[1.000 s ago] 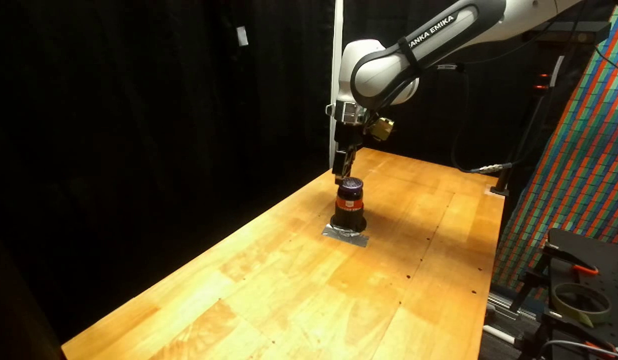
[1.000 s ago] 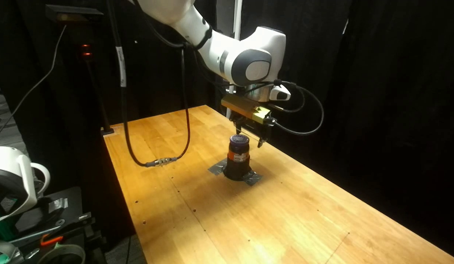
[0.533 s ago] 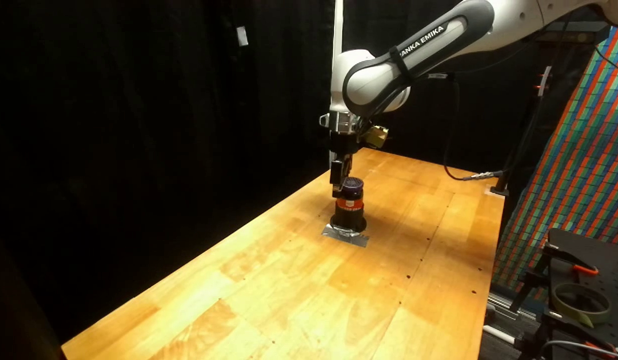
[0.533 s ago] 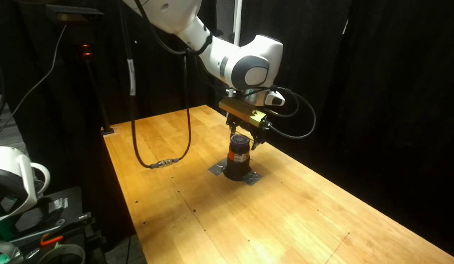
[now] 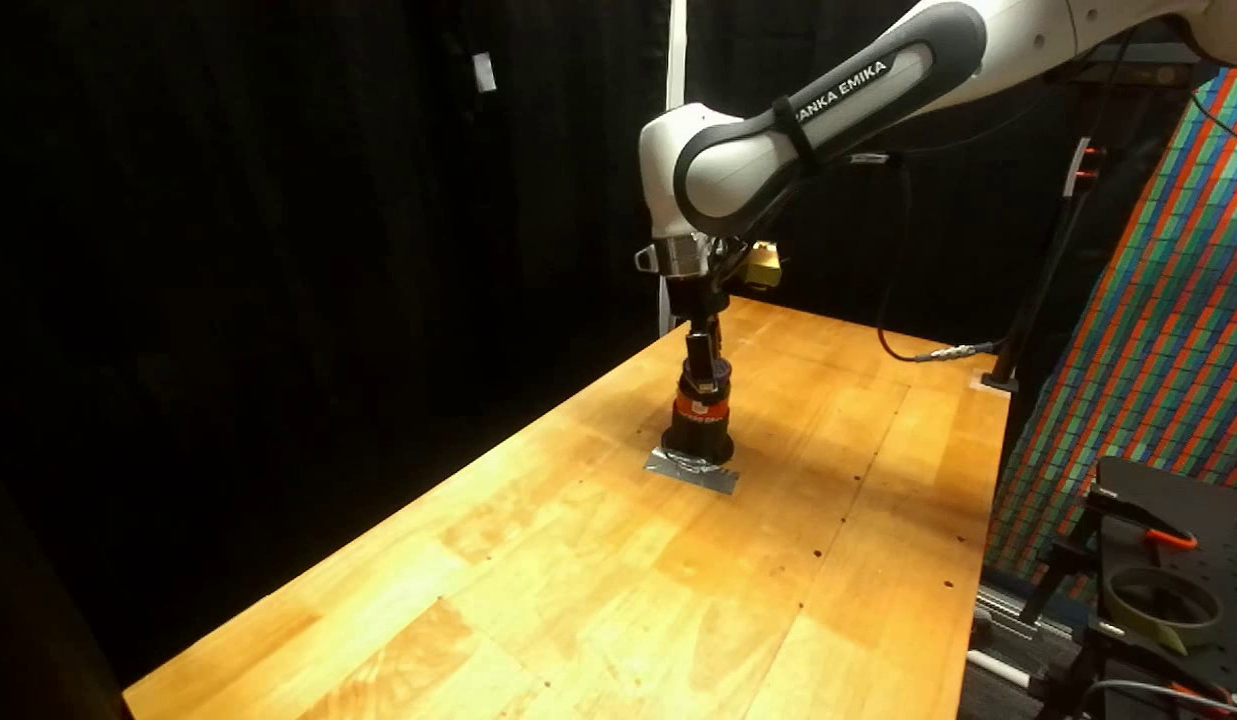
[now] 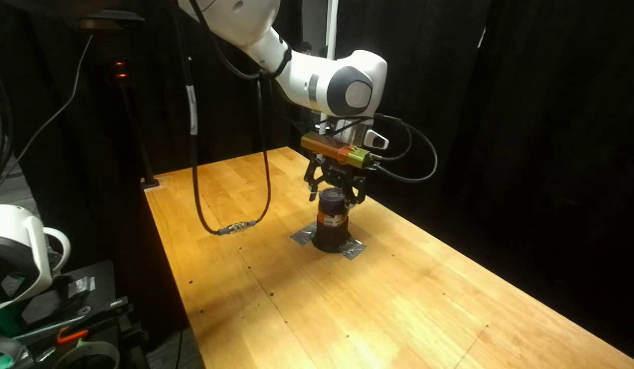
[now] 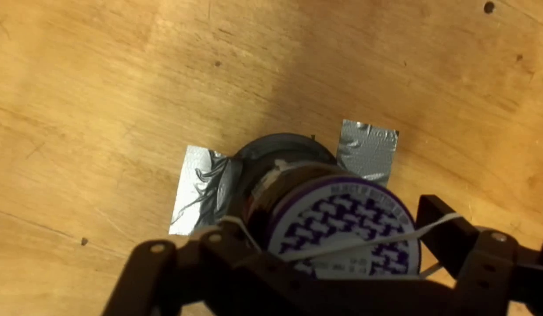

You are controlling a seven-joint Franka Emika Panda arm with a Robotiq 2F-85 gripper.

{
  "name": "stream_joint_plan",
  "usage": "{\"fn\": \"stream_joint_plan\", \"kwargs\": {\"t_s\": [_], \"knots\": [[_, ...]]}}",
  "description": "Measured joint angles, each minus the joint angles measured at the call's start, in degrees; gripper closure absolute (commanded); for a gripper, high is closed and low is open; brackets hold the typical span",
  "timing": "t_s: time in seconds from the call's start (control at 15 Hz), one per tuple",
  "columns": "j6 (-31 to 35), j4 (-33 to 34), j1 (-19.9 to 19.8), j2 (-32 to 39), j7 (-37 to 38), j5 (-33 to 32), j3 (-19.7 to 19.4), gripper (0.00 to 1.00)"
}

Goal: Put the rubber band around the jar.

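Brings the pincer (image 6: 331, 202) further left than before in an exterior view, spread wide astride the lid (image 7: 341, 215), stretching the rubber band (image 7: 376, 242); leaves the jar (image 6: 332, 219) standing on the worktop (image 6: 399, 292).

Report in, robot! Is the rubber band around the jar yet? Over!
Gripper open, straddling the lid. Rubber band stretched between its jaws, not yet around the jar. Possible snag: one strand crosses over the lid.

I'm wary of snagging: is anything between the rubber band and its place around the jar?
Yes: the lid of the jar. In the wrist view, a strand of the rubber band, stretched across the claw, crosses over the lid; whether they touch is unclear. Nothing else visible blocks it.
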Motion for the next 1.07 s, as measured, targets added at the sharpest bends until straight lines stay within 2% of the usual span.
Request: {"fn": "stream_joint_plan", "kwargs": {"t_s": [0.2, 0.4, 0.6, 0.8, 0.93, 1.07], "knots": [[-3.3, -0.2, 1.0, -0.1, 0.0, -3.0, 0.0, 0.00], [-3.2, -2.6, 1.2, -1.2, 0.0, -4.1, 0.0, 0.00], [0.1, -8.9, 1.1, -4.7, 0.5, -4.2, 0.0, 0.00], [7.2, -17.0, 1.1, -9.4, 1.5, -4.2, 0.0, 0.00], [14.0, -22.6, 0.9, -12.6, 2.0, -4.3, -0.1, 0.26], [22.7, -28.2, 0.7, -15.3, 2.3, -4.5, -0.2, 0.42]]}}
